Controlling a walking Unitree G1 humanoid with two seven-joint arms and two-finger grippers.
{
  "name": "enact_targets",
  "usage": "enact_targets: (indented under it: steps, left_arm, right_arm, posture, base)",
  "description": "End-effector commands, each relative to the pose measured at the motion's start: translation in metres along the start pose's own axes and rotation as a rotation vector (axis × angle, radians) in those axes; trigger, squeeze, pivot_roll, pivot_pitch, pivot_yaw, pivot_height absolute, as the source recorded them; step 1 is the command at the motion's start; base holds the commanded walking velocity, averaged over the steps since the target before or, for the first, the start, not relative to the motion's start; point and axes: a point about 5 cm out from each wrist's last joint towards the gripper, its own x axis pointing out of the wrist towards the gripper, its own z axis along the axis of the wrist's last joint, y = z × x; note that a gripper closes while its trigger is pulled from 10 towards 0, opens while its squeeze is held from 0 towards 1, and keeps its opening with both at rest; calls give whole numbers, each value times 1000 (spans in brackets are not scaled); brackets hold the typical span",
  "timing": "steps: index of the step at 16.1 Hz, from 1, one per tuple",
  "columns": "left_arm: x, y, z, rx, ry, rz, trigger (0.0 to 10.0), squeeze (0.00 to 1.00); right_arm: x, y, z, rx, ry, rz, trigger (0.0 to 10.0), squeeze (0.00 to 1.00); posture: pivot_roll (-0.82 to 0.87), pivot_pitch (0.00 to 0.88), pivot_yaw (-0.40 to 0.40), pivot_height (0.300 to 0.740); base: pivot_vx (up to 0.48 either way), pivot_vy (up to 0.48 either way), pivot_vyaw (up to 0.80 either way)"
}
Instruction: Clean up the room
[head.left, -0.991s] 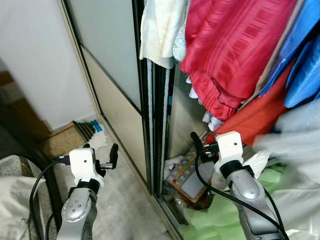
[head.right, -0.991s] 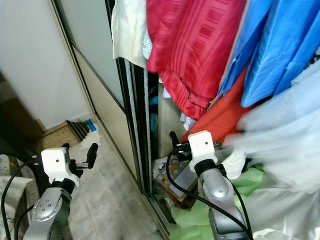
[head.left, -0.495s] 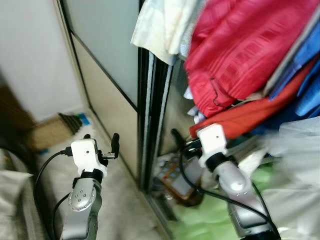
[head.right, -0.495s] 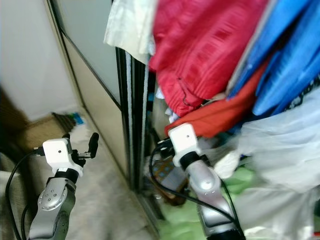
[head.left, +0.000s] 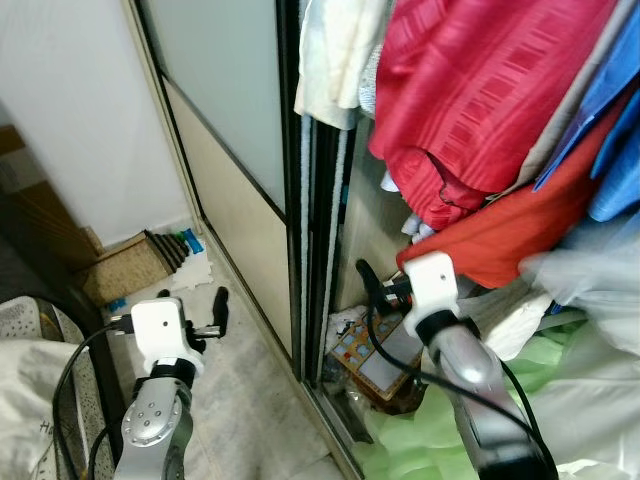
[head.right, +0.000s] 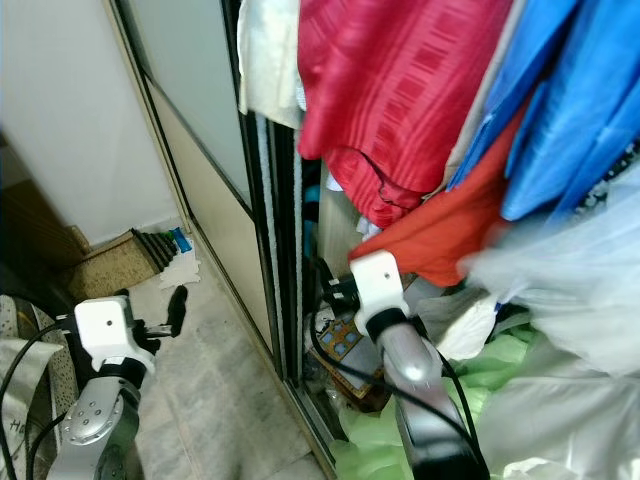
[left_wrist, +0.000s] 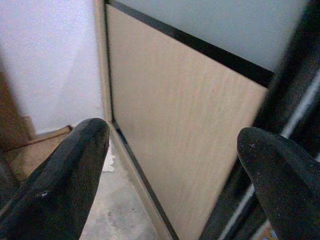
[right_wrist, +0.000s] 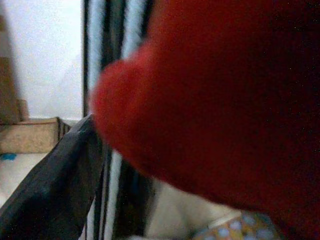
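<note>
**Wardrobe clear-up: right arm at the hanging clothes, left arm spare**

1. Left gripper. Raised before the sliding wardrobe door, apart from it. Fingers spread wide, nothing between them; the wrist view looks past both black fingers at the door's wood-tone lower panel and the pale floor. No job in hand.

2. Right gripper. Reaches into the open side of the wardrobe, low down, just beside the dark door track. One black finger shows in the head views; in the wrist view a red blur covers most of the frame, so whether the fingers are apart or closed cannot be told.

3. Red-orange garment. Hangs just above the right wrist, touching or very nearly so; which, cannot be told. Judged the likely thing to be handled. Soft and loose, so it should be taken by a gathered fold, not a thin edge.

4. Patterned box. Lies on the wardrobe floor below the gripper, beside a green cloth and pale plastic bags.

5. Crimson striped garment, cream garment, blue garment. Hang behind and above, crowded together. Advice: lift slowly, keeping the wrist cable clear of neighbouring hems.
</note>
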Motion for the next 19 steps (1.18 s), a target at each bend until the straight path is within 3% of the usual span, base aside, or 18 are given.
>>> enact_targets:
  steps: [1, 6, 8, 12, 16, 19]
  left_arm:
    - [1, 1, 6, 3, -28, 19, 10000, 0]
    - [15, 0, 16, -14, -75, 59, 10000, 0]
    - [25, -15, 25, -14, -116, 12, 10000, 0]
    - [29, -15, 19, -33, -97, 4, 10000, 0]
    - [20, -9, 11, -21, -73, 17, 10000, 0]
    - [-4, 16, 8, 14, -44, 56, 10000, 0]
  right_arm:
    - [7, 3, 3, -3, -21, 22, 10000, 0]
    - [10, -1, 9, -37, -43, 66, 10000, 0]
    - [11, -13, 13, -64, -62, 14, 10000, 0]
    - [5, -11, 15, -80, -79, -7, 10000, 0]
    - [-2, -20, 6, -77, -54, -47, 10000, 0]
    - [-36, -34, -3, -36, -9, -176, 10000, 0]
  posture:
    - [117, 19, -39, 740]
    - [84, 15, -80, 740]
    - [59, 2, -45, 740]
    - [15, 0, -31, 740]
    - [33, 0, -21, 740]
    - [46, 0, -4, 740]
  base:
    - [0, 0, 0]
    - [0, 0, 0]
    - [0, 0, 0]
    - [0, 0, 0]
    - [0, 0, 0]
    - [0, 0, 138]
